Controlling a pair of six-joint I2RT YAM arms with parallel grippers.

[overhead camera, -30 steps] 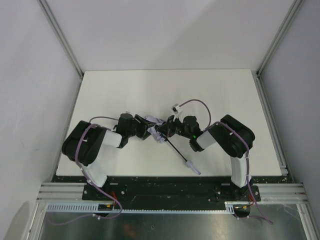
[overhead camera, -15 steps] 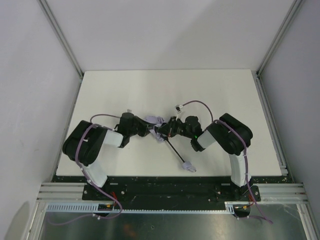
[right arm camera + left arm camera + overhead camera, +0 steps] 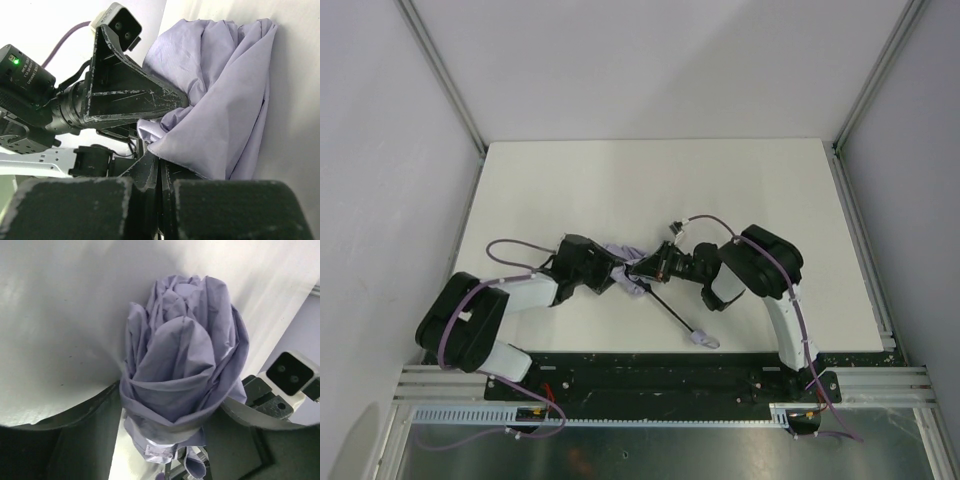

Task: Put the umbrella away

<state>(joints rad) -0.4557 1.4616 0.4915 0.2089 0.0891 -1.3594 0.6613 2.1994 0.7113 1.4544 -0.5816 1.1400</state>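
The umbrella's lavender canopy (image 3: pixel 623 262) lies bunched on the white table (image 3: pixel 620 190), between my two grippers. Its thin black shaft (image 3: pixel 668 305) runs toward the near edge and ends at the small handle (image 3: pixel 703 340). My left gripper (image 3: pixel 608 272) stands open, with the bundled canopy (image 3: pixel 180 365) filling the space between its fingers (image 3: pixel 95 405). My right gripper (image 3: pixel 160 162) is shut. The canopy's hem (image 3: pixel 215 140) lies right at its tips, and I cannot tell whether any fabric is pinched.
The right wrist view shows the left gripper's black finger (image 3: pixel 130 100) against the fabric, with its white camera (image 3: pixel 117 22) above. Grey walls and aluminium posts (image 3: pixel 445 80) enclose the table. A black rail (image 3: pixel 650 365) runs along the near edge.
The left arm's elbow has swung down toward the near left corner. The right arm's elbow has moved left. The canopy stays between the grippers, and the handle has barely shifted.
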